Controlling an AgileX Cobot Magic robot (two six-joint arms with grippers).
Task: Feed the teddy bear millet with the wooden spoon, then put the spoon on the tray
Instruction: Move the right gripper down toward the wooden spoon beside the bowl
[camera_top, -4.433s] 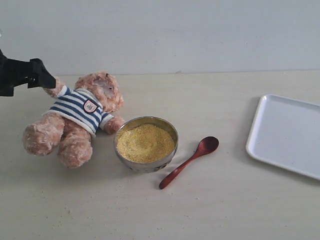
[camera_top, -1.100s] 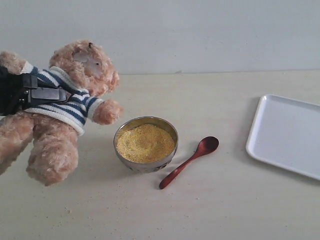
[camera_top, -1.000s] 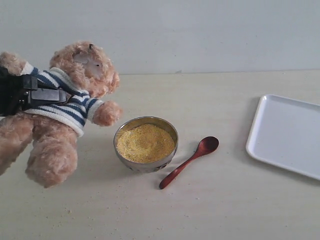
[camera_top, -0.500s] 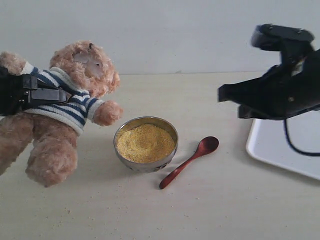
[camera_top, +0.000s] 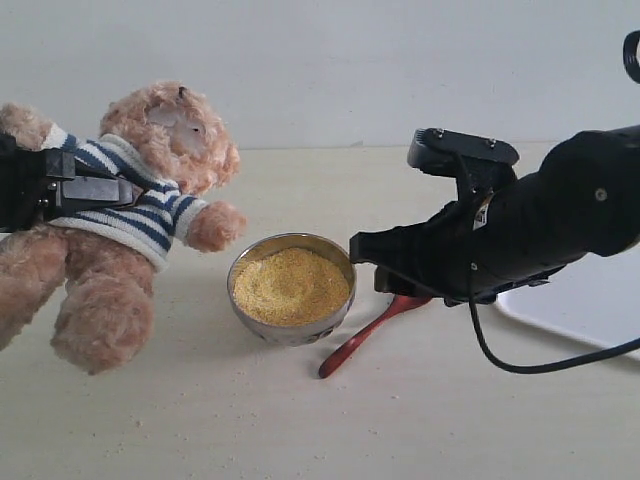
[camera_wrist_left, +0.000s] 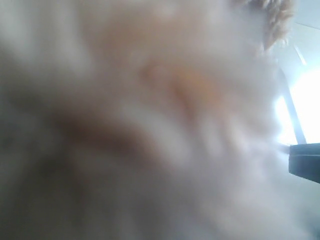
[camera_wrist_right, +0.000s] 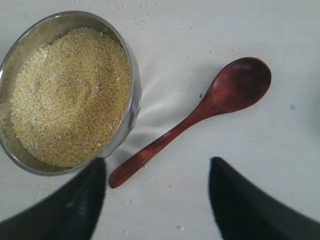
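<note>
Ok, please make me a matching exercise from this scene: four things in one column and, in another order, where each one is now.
Things
1. teddy bear
2. millet
3. wooden spoon
4. tray

Places
A. lying on the table beside the metal bowl
B. at the right edge of the exterior view
C. held up by the left gripper
D. filling the metal bowl

Pairs: 1-C, 2-D, 3-A, 4-B
</note>
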